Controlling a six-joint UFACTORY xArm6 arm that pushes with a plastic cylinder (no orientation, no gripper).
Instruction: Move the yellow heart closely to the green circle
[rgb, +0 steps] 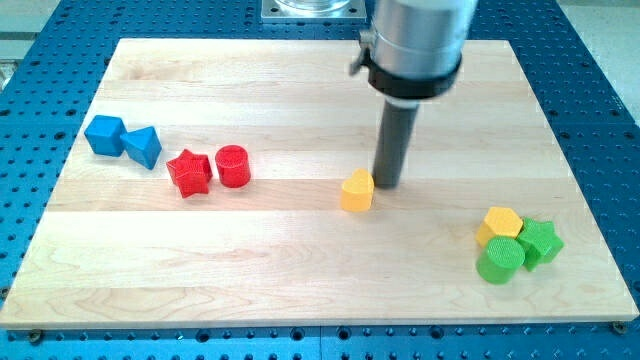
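Observation:
The yellow heart (357, 191) lies near the middle of the wooden board (300, 270). My tip (388, 186) stands just to the heart's right and slightly above it in the view, touching or nearly touching it. The green circle (499, 261) lies at the lower right, far from the heart. It sits in a tight cluster with a yellow hexagon (500, 223) just above it and a green star (541, 242) to its upper right.
A red star (189, 172) and a red circle (232, 166) lie side by side at the left. Two blue blocks (104, 134) (143, 147) lie further left. A blue perforated table (600, 120) surrounds the board.

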